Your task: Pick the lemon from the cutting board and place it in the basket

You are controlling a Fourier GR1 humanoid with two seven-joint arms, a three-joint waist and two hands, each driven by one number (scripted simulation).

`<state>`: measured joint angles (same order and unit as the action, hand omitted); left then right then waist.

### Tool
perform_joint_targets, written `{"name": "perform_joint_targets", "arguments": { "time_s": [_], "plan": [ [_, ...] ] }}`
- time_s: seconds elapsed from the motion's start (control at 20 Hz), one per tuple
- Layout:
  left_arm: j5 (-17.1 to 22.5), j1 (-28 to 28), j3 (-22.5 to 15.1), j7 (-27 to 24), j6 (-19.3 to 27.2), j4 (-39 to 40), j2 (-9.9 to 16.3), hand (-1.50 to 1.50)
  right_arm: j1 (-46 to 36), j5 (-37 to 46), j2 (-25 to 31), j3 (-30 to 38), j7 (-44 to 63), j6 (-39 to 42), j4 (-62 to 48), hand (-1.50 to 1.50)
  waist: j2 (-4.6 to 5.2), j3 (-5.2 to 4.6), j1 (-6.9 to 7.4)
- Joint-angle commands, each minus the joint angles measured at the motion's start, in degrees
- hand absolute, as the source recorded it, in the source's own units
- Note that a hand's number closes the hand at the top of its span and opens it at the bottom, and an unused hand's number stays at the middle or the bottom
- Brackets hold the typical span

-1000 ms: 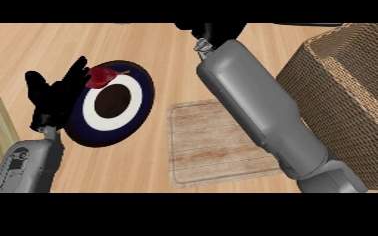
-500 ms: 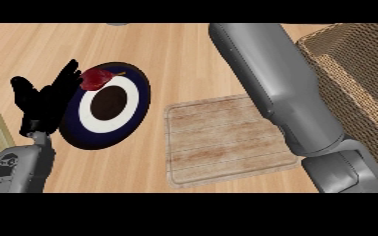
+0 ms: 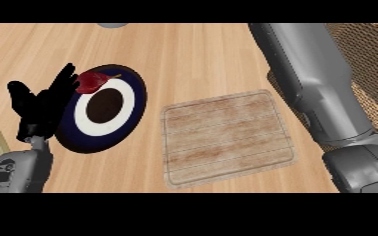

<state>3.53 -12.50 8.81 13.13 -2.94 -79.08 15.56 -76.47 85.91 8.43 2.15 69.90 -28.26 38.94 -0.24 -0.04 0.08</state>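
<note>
- Light wooden surface (image 3: 192, 55) fills the view, carrying a cutting board (image 3: 225, 137) and, left of it, a dark blue plate (image 3: 103, 111) with a white ring and brown centre.
- No lemon shows on the cutting board or anywhere else; where it is I cannot tell.
- Right forearm (image 3: 314, 90) runs up the right side and out at the top, so the right hand is cut off and its fingers cannot be told.
- Woven basket (image 3: 362, 65) sits largely hidden behind that forearm at the right edge.
- Left hand (image 3: 40, 105) rests open at the plate's left rim, fingers up and relaxed, holding nothing.
- A red item (image 3: 90, 82) lies on the plate's upper rim; what it is I cannot tell.
- A grey object (image 3: 113, 25) is cut off at the top.
- Compared with half a second ago, the right forearm sits further right, uncovering the board's right edge.
</note>
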Motion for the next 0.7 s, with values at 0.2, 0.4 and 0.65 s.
{"name": "perform_joint_targets", "arguments": {
  "time_s": [0.2,0.4,0.65],
  "plan": [
    [1.40,0.88,1.47,0.91,-1.25,-0.65,1.11,0.00,9.52,0.80,2.59,4.22,5.18,2.74,8.25,1.50,-0.18,0.04,-1.08],
    [0.97,0.67,1.23,1.40,-0.62,-1.35,0.70,0.00,16.93,-0.11,2.36,4.56,1.84,5.89,18.03,1.50,-0.48,0.05,-1.61],
    [0.35,2.04,0.62,1.27,-0.67,-3.16,0.31,0.00,24.60,-0.18,1.73,7.55,-0.34,-1.52,22.63,1.50,-0.01,0.05,-0.53]
  ]
}}
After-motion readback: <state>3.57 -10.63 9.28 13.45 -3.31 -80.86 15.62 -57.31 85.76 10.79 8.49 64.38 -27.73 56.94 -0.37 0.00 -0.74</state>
